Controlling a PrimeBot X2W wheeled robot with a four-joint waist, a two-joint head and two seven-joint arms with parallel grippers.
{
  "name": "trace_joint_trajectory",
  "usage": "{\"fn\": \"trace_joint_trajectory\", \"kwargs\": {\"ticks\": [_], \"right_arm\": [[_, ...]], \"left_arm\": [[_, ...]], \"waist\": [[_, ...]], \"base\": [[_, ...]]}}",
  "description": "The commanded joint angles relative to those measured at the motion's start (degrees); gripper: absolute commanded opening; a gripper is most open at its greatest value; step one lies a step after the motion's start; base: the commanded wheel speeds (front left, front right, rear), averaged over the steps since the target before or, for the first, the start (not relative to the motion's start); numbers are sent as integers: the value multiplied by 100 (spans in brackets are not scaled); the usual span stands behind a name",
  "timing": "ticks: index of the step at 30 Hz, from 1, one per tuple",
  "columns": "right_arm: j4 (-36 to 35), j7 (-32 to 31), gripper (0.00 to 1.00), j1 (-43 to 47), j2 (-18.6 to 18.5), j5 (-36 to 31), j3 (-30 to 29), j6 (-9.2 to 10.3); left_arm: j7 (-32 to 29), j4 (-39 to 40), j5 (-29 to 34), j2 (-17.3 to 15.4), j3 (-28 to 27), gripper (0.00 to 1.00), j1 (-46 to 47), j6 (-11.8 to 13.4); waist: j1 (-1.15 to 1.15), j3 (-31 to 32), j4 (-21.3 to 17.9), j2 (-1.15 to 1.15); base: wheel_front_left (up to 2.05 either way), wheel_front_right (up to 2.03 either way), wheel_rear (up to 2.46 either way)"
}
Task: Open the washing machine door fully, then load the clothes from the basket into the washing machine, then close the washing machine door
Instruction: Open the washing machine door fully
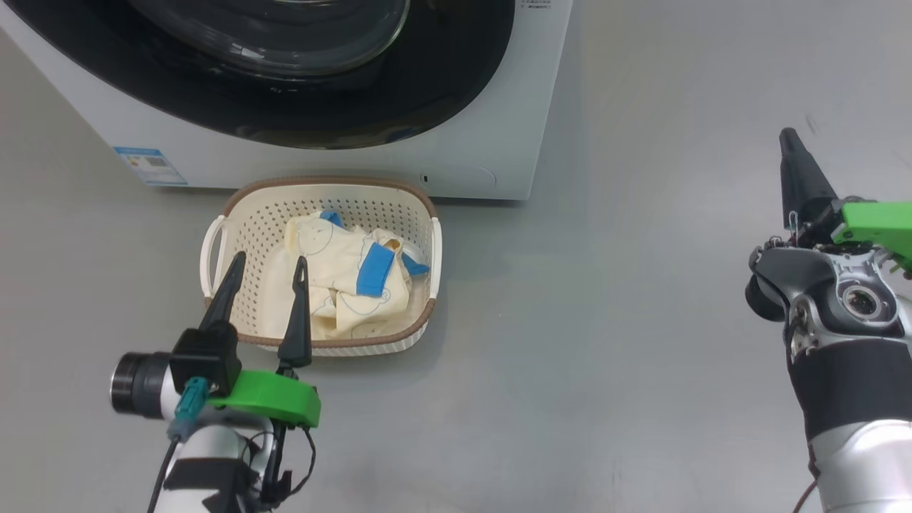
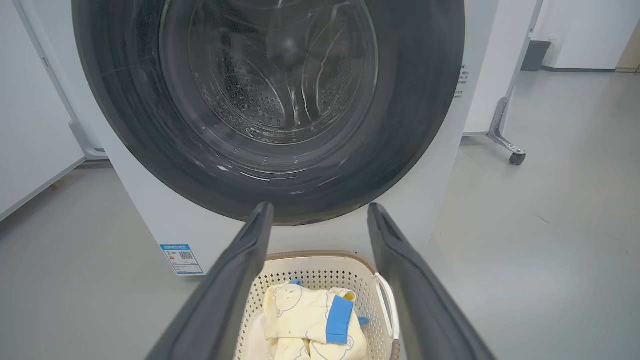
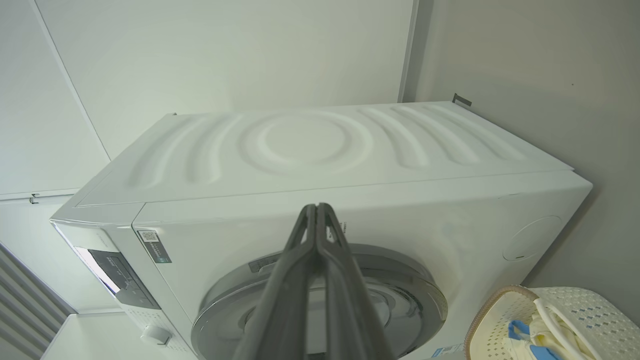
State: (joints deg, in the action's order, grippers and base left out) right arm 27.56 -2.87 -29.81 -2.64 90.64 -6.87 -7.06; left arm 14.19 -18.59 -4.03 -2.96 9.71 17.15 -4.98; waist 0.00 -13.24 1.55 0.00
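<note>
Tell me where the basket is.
Head view, left of centre: the basket stands on the floor before the washing machine, clothes inside, the left tool poised over its near side.

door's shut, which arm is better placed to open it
Probably right: the right gripper, fingers shut, points toward the rim of the round black-rimmed glass washing machine door, while the open left gripper hovers low over the cream perforated plastic basket.

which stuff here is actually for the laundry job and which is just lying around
For the job: washing machine, washing machine door, basket, clothes in the basket.
Just there: dark bin by the far wall, wheeled metal leg beside the machine.
</note>
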Motion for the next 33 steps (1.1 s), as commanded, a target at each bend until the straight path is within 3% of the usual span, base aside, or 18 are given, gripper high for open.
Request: {"fn": "trace_joint_trajectory", "kwargs": {"ticks": [1, 16, 33], "right_arm": [[-106, -115, 0, -351, -24, 145, 100, -43], [966, -1016, 0, -1953, -108, 869, 292, -43], [2292, -1653, 0, -4070, -238, 801, 1014, -43]], "left_arm": [[81, 207, 20, -71, -152, 100, 224, 28], [81, 316, -46, -14, 128, 100, 446, 60], [81, 458, -248, 7, 524, 100, 773, 209]], "waist": [[0, -58, 51, 0], [0, -523, 557, 0], [0, -1095, 1087, 0]], "base": [[0, 0, 0], [0, 0, 0], [0, 0, 0]]}}
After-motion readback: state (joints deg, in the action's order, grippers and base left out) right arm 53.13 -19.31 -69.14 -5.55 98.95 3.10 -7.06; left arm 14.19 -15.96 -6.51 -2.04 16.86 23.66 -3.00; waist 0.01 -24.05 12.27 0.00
